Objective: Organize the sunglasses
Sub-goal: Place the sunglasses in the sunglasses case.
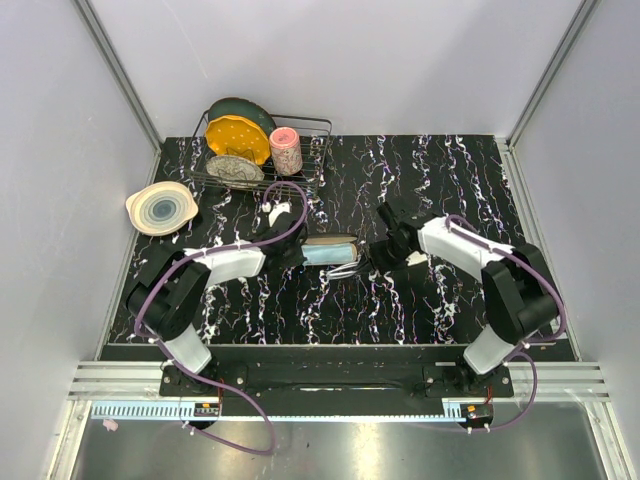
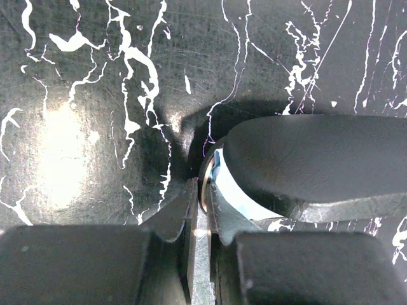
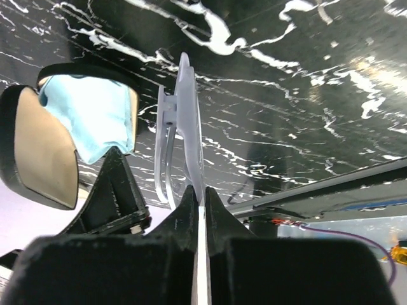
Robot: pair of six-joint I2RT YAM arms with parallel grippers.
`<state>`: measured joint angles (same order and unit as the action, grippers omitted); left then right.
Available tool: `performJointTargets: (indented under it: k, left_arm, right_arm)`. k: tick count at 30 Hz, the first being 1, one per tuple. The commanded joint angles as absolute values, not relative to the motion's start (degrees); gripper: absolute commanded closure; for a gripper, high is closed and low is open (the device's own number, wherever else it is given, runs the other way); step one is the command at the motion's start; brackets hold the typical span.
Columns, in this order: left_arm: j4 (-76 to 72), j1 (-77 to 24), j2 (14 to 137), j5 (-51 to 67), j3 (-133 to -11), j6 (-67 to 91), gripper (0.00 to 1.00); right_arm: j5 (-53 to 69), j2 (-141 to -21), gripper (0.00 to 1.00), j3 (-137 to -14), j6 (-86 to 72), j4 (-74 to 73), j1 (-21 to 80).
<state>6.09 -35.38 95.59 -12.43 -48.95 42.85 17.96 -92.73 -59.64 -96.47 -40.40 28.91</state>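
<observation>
Bench (image 1: 440, 170): black surface with white marbling, seen in all three views.
Sunglasses (image 3: 187, 121): whitish see-through frame, edge-on and upright in the right wrist view. The top view shows them only as a pale shape at the front right corner of the case. Whether they touch the bench cannot be told.
Right pincer (image 3: 198, 194): fingertips pressed together on the sunglasses' thin edge. The top view hides the grip under the wrist.
Glasses case (image 1: 330, 245): black, lying open mid-bench between the two arms. The tan lining of its lid shows in the right wrist and top views.
Cloth (image 1: 325, 254): light blue, inside the case. The left wrist view catches just a sliver of it beneath the lid.
Left pincer (image 2: 202, 213): nearly closed, nipping the rim at the case's left end. Both wrist cameras show this contact.
Dish rack (image 1: 310, 130): wire, at the far left of the bench, top view only. It holds a yellow plate (image 1: 237, 138) and a pink cup (image 1: 286, 151).
Cream dish (image 1: 160, 207): at the bench's left edge, top view only.
</observation>
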Motion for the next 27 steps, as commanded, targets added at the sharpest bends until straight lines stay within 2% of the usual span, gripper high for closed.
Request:
performJointTargets:
  k: [1, 11, 27]
  left_arm:
    - [4.92, -36.03, 93.69, -13.71, -47.81, 39.47, 1.0]
    - [2.11, -36.04, 93.87, -13.71, -46.5, 38.41, 1.0]
    - [0.62, -36.04, 93.87, -11.07, -45.88, 39.9, 1.0]
  right_arm:
    - [16.61, -96.5, 1.0, -65.38, -103.35, -43.33, 30.85]
    - [16.61, -104.06, 1.0, -75.84, -106.25, -47.2, 32.17]
    - [17.58, -110.74, 1.0, -80.16, -107.49, -45.53, 33.31]
